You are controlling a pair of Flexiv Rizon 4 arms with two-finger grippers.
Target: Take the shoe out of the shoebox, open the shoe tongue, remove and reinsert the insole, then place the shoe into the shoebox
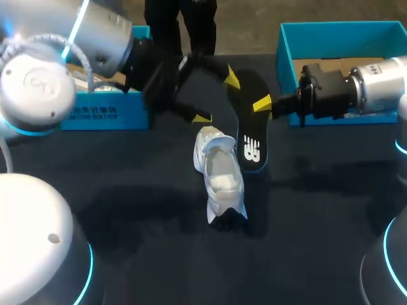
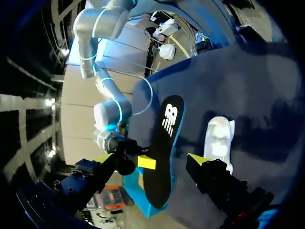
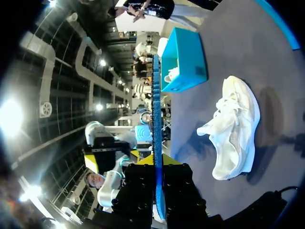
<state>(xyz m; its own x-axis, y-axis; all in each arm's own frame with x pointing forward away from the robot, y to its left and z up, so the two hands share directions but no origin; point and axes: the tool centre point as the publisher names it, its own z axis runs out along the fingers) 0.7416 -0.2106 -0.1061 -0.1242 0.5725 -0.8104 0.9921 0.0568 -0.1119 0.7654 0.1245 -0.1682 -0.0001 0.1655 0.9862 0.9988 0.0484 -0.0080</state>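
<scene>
The shoe looks like soft, matt white cloth. At its one o'clock, the insole is matt black on top with a blue edge. The shoebox at ten o'clock is smooth teal cardboard, the table is dark and matt, and the left arm has a glossy silver shell.

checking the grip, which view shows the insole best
The left wrist view: the insole faces it flat, its black top almost wholly visible. The head view shows its length, dark on the dark table, with the right gripper at one side. The right wrist view sees only its thin blue edge, clamped between the fingers.
</scene>
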